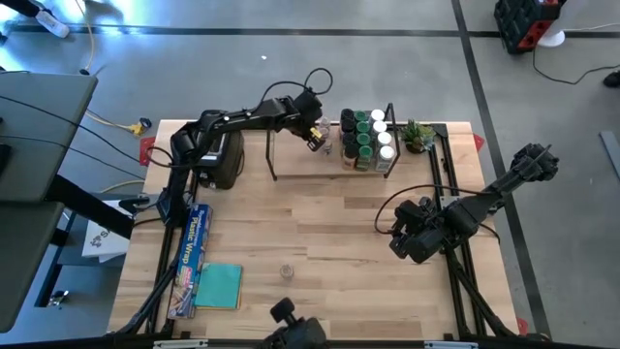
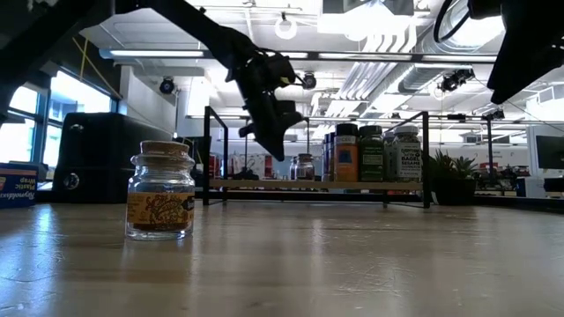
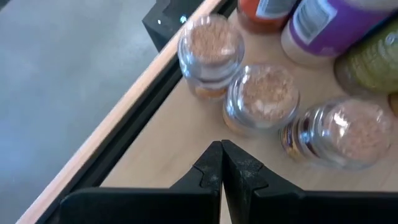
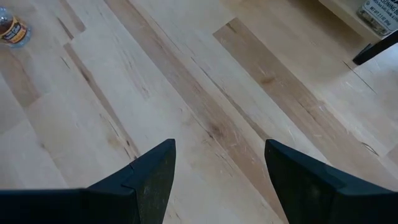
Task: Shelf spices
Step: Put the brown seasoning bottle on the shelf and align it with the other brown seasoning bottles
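Dark fingertips pressed together and empty, the left gripper point(image 3: 221, 163) hangs over the shelf point(image 1: 291, 150), clear jars point(image 3: 261, 99) just ahead of it; the right gripper point(image 4: 217, 180) waits spread above bare table point(image 4: 205, 93), one jar point(image 4: 12, 28) far off

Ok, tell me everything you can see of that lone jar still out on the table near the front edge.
The lone jar is small, clear glass, squat and round, with a narrower neck closed by a light cork-like stopper. A yellow-orange printed label wraps its body; the text is unreadable. It stands upright on the wooden table, near the front edge, well apart from the shelf. Nothing touches it but the tabletop. In the right wrist view it shows far off, with neither gripper near it.
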Robot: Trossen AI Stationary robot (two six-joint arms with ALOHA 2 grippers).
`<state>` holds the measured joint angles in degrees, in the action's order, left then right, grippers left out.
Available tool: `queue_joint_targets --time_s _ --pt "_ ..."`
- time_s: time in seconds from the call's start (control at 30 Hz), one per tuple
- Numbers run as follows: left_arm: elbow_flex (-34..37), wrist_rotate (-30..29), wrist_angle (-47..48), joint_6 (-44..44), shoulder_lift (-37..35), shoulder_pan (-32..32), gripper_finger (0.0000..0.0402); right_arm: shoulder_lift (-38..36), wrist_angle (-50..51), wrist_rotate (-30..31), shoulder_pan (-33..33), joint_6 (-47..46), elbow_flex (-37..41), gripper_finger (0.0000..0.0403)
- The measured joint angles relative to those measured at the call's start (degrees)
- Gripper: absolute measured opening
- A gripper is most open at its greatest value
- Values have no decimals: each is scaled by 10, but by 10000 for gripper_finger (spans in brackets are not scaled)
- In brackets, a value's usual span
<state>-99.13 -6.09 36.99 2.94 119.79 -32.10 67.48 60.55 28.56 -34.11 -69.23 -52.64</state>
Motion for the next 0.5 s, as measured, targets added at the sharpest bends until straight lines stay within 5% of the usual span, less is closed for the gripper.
queue_joint_targets --time_s 0.5 --pt "0 23 -41 15 17 1 0 0 0 0 0 -4 0 240"
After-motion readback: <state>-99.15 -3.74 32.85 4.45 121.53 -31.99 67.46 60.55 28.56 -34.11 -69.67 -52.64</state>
